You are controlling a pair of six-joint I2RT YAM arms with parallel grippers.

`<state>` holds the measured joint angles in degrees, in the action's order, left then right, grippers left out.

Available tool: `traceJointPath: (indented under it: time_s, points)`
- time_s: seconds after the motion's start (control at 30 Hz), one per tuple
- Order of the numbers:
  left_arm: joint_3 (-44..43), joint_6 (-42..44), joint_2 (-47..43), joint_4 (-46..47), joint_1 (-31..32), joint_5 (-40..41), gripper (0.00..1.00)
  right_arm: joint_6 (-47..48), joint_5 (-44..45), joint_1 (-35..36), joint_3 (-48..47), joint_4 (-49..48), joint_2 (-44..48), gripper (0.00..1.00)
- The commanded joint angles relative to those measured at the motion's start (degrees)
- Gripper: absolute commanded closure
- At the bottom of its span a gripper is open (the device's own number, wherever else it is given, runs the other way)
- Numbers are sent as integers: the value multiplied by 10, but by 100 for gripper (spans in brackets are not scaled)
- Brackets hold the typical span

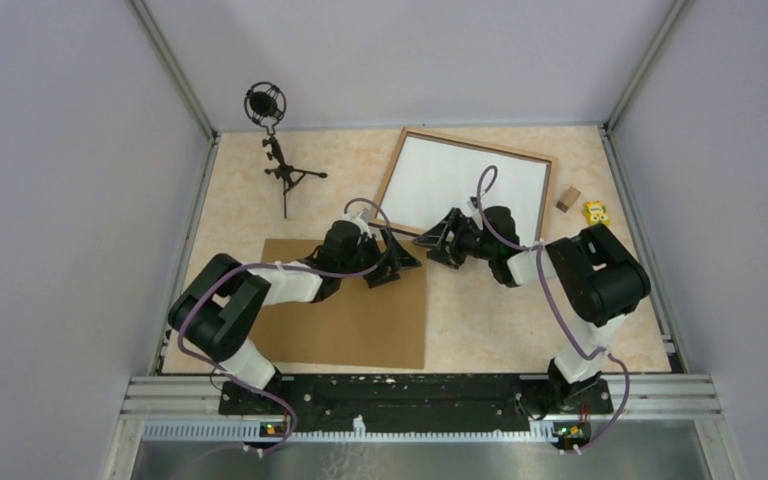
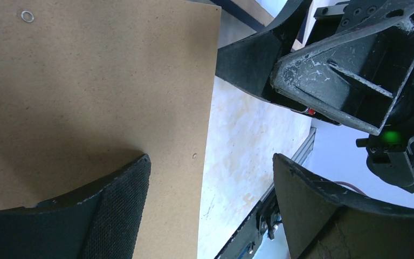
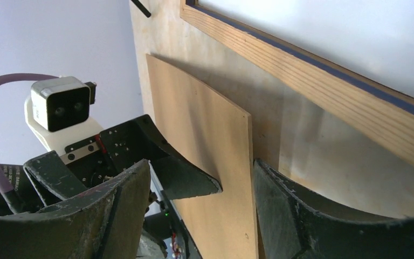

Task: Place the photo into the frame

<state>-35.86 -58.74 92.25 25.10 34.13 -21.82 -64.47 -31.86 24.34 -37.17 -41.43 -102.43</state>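
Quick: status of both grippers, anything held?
The left gripper is open, holding nothing, over the edge of the brown backing board.
The right gripper is open, holding nothing.

— What does your table hold?
— Its top is pale and mottled. A brown board lies flat at your near left. The frame lies at the far middle, light wood up, white inside.
— Anything else?
— A mic stand is at the far left. A wooden block and a yellow item sit just beside each other, right of the frame.
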Motion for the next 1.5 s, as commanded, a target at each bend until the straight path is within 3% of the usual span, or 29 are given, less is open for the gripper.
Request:
traceJointPath:
  time_s: [0.0,0.33,0.43,0.67,0.87,1.07,1.17,1.3,1.47]
  points:
    - [-18,5,37,-32,12,33,11,20,-83,-26,-32,-44,62,33]
    - [-22,14,46,-29,13,33,11,230,-41,-65,-24,212,126,24]
    - [-19,22,35,-36,12,34,11,238,-51,-64,1,211,135,24]
    - [-19,64,-24,-79,13,46,9,189,-73,-62,49,96,87,27]
    - [-45,181,-141,-288,-9,176,2,172,-75,-56,51,61,63,28]
    - [-48,203,-234,-429,-184,312,2,149,-33,-34,62,43,64,28]
    - [-7,178,-294,-364,-248,373,2,148,-8,-21,55,53,60,27]
    - [56,145,-312,-209,-257,491,2,151,3,-15,43,57,53,27]
    - [33,133,-207,-152,-277,465,2,186,20,-10,24,113,59,27]
